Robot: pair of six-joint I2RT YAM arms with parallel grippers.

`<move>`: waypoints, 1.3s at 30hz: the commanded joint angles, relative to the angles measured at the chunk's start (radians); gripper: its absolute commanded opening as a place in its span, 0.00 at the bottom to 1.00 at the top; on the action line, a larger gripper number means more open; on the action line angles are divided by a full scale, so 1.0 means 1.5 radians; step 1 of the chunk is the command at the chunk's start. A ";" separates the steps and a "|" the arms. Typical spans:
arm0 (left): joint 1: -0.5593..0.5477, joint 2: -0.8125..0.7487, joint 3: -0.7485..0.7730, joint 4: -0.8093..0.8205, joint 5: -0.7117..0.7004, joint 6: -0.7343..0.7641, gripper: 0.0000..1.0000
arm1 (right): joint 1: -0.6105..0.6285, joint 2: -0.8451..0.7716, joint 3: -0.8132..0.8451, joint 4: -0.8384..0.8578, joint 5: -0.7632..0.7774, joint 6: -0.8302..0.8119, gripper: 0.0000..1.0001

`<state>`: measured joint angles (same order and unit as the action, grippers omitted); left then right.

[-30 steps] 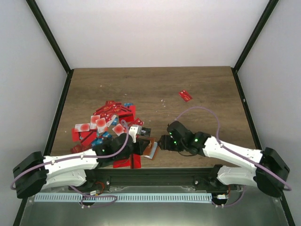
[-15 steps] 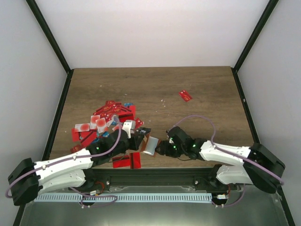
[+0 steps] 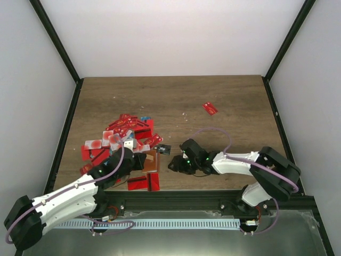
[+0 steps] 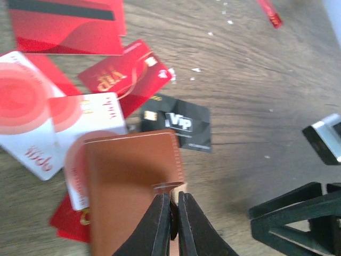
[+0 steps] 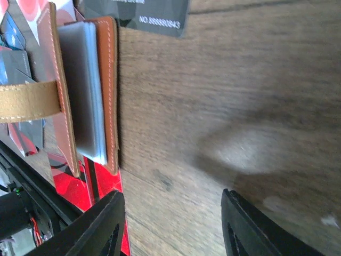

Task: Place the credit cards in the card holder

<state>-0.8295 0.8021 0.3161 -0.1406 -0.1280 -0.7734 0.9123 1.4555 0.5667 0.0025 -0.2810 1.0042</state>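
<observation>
Care helps here: left tool (image 4: 174,198) seems to pinch the strap of the card holder (image 4: 133,176); right tool (image 5: 170,213), spread and empty, should part its flaps slowly for the credit cards (image 4: 125,80).

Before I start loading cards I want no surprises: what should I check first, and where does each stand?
1. Left hand pinching the card holder by its strap: ok.
2. Right hand open and empty: ok.
3. Card holder pockets spread enough for a card: cannot tell.
4. Black card lying flat beside the holder: ok.
5. Right hand lined up on a card: not ok, it sits over bare table.
</observation>
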 commanded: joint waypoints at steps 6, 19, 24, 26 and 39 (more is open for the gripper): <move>0.045 -0.105 -0.034 -0.052 0.012 -0.016 0.04 | -0.016 0.101 0.098 0.064 -0.072 -0.044 0.51; 0.046 -0.080 0.043 -0.046 0.072 0.065 0.04 | -0.038 0.214 0.121 0.180 -0.202 -0.029 0.52; 0.045 -0.081 0.030 -0.033 0.079 0.054 0.04 | -0.038 0.242 0.114 0.219 -0.231 -0.005 0.52; 0.045 -0.083 0.031 -0.021 0.094 0.053 0.04 | -0.038 0.251 0.113 0.234 -0.238 0.003 0.52; 0.044 0.083 0.097 0.122 0.233 0.017 0.04 | -0.123 0.116 0.017 0.186 -0.190 -0.001 0.52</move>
<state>-0.7654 0.8516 0.4400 -0.0971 0.1310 -0.6964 0.7895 1.7470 0.6521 0.3523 -0.6159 1.0122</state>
